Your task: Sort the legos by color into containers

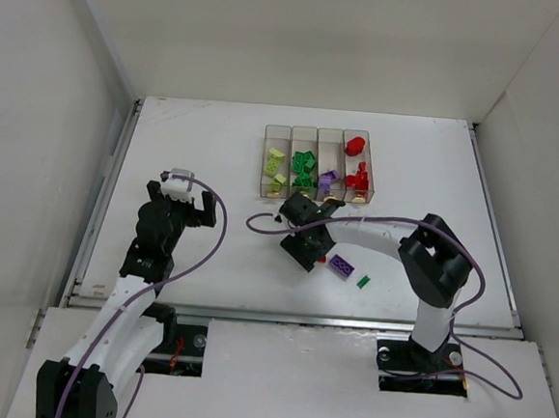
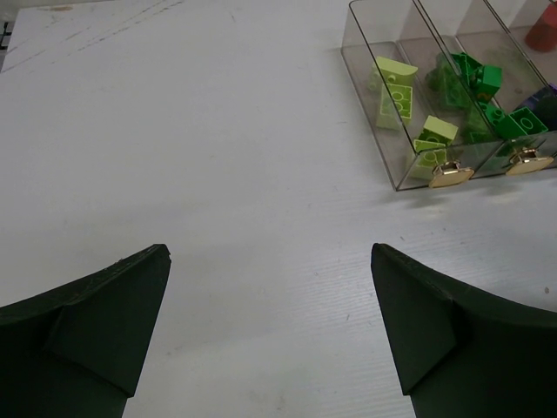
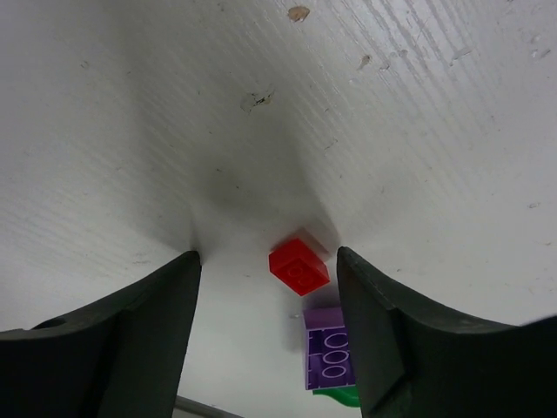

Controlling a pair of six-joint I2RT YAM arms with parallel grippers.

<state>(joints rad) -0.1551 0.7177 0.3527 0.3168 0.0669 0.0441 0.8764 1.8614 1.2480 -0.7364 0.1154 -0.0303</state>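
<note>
Four joined clear bins [image 1: 319, 133] stand at the back centre, holding from left to right yellow-green, green, purple and red legos. My right gripper [image 1: 306, 246] is open, low over the table in front of them. In the right wrist view a small red brick [image 3: 298, 266] lies on the table between its fingers, gripper [image 3: 267, 255], untouched. A purple brick [image 3: 329, 357] [image 1: 342, 265] and a green piece [image 3: 341, 397] [image 1: 363, 281] lie just beyond it. My left gripper [image 1: 185, 197] [image 2: 268, 254] is open and empty, left of the bins [image 2: 365, 96].
White walls close in the table on the left, back and right. A metal rail [image 1: 290, 316] runs along the near edge. The right arm's purple cable [image 1: 259, 225] loops over the table near the bins.
</note>
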